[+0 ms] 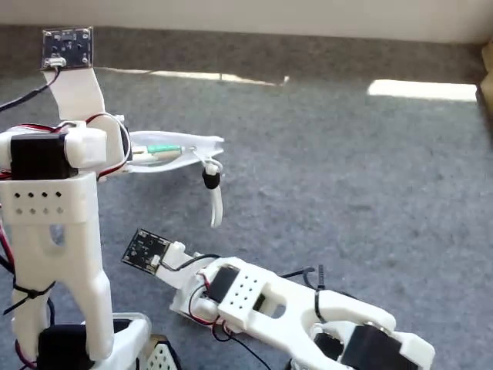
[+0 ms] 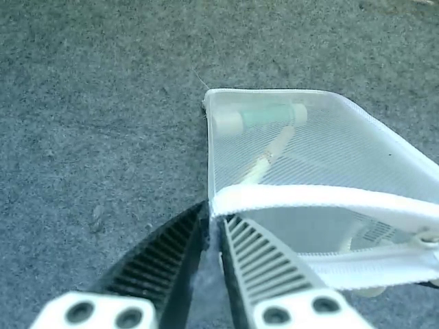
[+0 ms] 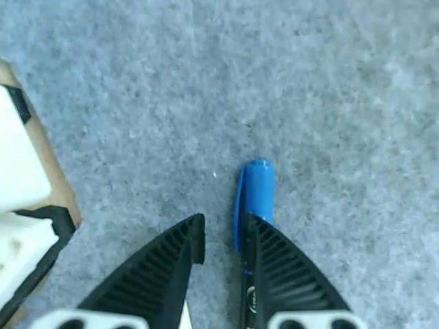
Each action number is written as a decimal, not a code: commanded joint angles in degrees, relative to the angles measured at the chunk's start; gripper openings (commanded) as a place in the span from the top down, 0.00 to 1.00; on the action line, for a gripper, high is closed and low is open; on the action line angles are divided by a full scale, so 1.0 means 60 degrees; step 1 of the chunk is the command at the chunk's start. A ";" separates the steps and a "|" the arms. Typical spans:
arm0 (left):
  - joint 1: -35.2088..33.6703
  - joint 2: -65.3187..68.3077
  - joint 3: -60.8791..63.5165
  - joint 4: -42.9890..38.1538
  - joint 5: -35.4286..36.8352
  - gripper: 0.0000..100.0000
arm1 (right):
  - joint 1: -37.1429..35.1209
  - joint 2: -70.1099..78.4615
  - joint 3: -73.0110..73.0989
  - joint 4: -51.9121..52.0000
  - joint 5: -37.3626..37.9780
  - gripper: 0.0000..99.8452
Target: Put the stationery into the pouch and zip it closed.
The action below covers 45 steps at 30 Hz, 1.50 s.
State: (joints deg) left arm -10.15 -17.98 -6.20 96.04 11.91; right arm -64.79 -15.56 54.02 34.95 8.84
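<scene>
Surface: one grey, felt-like carpet point(image 1: 362, 200) is spread under everything.

Arms: two white arms are counted. The left arm point(image 1: 54, 231) stands upright at the left of the high view. The right arm point(image 1: 293, 304) lies low along the near edge.

Left gripper point(image 2: 212, 216): its two black ribbed jaws are pressed together on the corner of the pouch, where the white zip tape begins.

Pouch: one white mesh pouch point(image 1: 181, 146) hangs above the carpet just right of the left arm, with its near end held by that arm.

Zip tapes: two white tapes point(image 2: 322, 199) are seen in the left wrist view. They are parted near the gripper and closer together toward the far end.

Contents: two items are seen through the mesh. One is a pale green cylinder with white ends point(image 2: 267, 115). The other is a thin cream stick point(image 2: 264, 164), laid slantwise below it.

Zip pull: one black toggle point(image 1: 209, 179) with one white strap point(image 1: 217, 204) hangs from the pouch's right end.

Right gripper point(image 3: 223, 229): its two black jaws are held apart and low over the carpet.

Pen: one blue-capped pen point(image 3: 254, 195) lies on the carpet outside the pouch. It lies partly under one of the right jaws, with a gap left to the other.
</scene>
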 commanded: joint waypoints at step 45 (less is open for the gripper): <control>-0.0154 0.0095 0.0022 -0.0132 0.0103 0.99 | 0.1766 0.0476 -0.1223 0.0901 -0.0059 0.90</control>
State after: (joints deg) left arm -10.15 -17.98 -6.20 96.04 11.91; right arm -54.68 -15.56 47.96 40.13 8.84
